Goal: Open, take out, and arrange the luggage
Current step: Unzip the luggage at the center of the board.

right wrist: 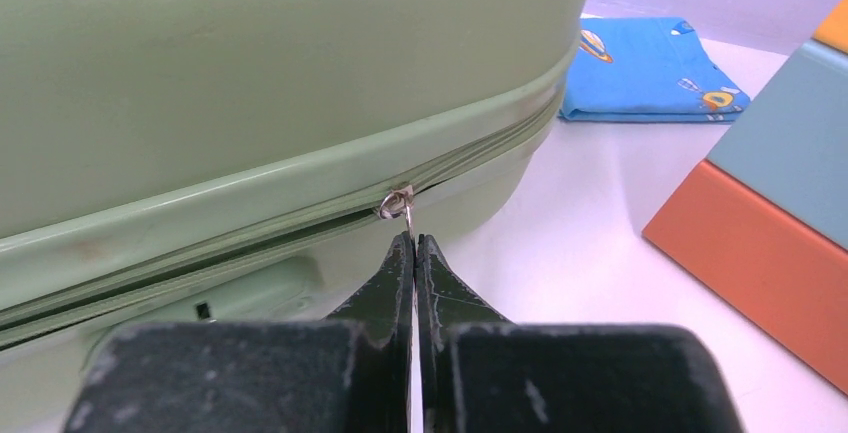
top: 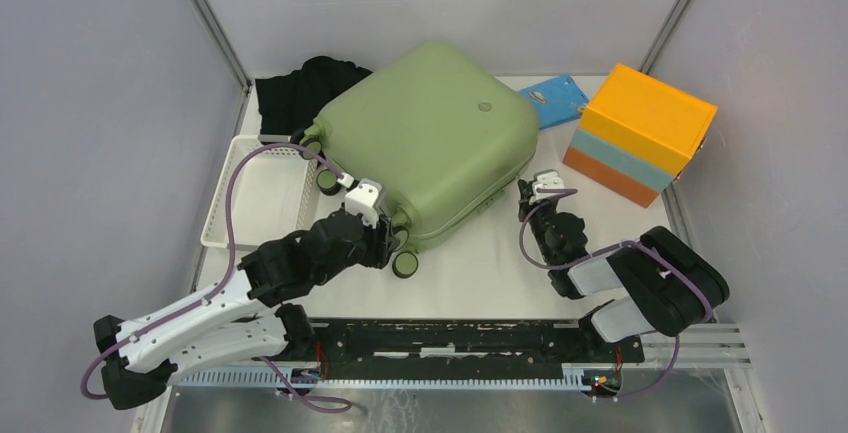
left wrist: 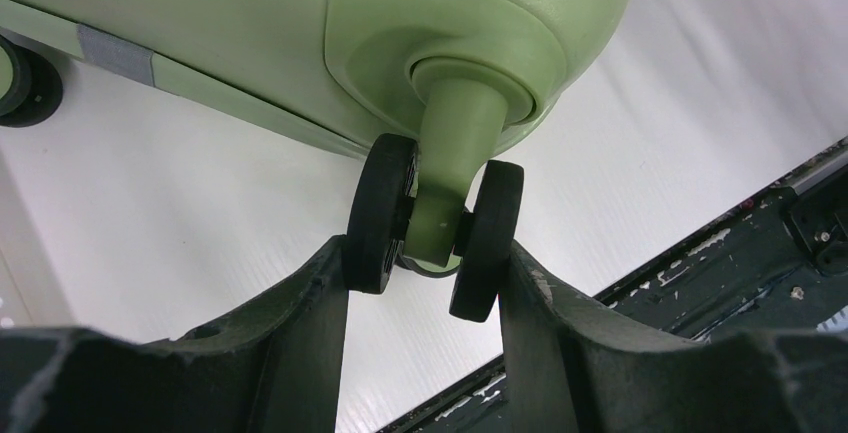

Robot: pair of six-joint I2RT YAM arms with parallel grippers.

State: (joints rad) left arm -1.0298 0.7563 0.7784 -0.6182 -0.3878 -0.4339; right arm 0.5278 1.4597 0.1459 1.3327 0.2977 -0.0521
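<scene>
Evidently this is a brace-and-pull arrangement. The luggage (top: pixel 430 133) lies flat and closed on the desk (top: pixel 480 263), toward the back, between the basket (top: pixel 225 218) on the left and the box (top: pixel 640 133) on the right. A black cloth (top: pixel 300 88) sits behind its far-left corner and a blue cloth (top: pixel 555 100) lies beside the box.

The left tool (left wrist: pixel 425 273) is part-spread and clamped on a twin wheel (left wrist: pixel 385 215) at the near corner, one finger against the outer face of each disc. That hold makes sense as an anchor. The shell is smooth and rounded, with little else to grab, and its wheels would let the case slide or turn when the zip is tugged.

The right tool (right wrist: pixel 411 248) is pressed together, pinching the thin metal zip pull (right wrist: pixel 398 203) on the near-right side, its tips just below the slider. So slim a tab needs a fully closed pinch.

I judge the step in hand to be unzipping, early in the task, since the lid is down. The seam left of the slider looks darker, possibly parted, but I cannot tell for certain. Next the pull should run along the seam and round the corner. The risks are the tab slipping from the tips, or the case swivelling about the held wheel.
</scene>
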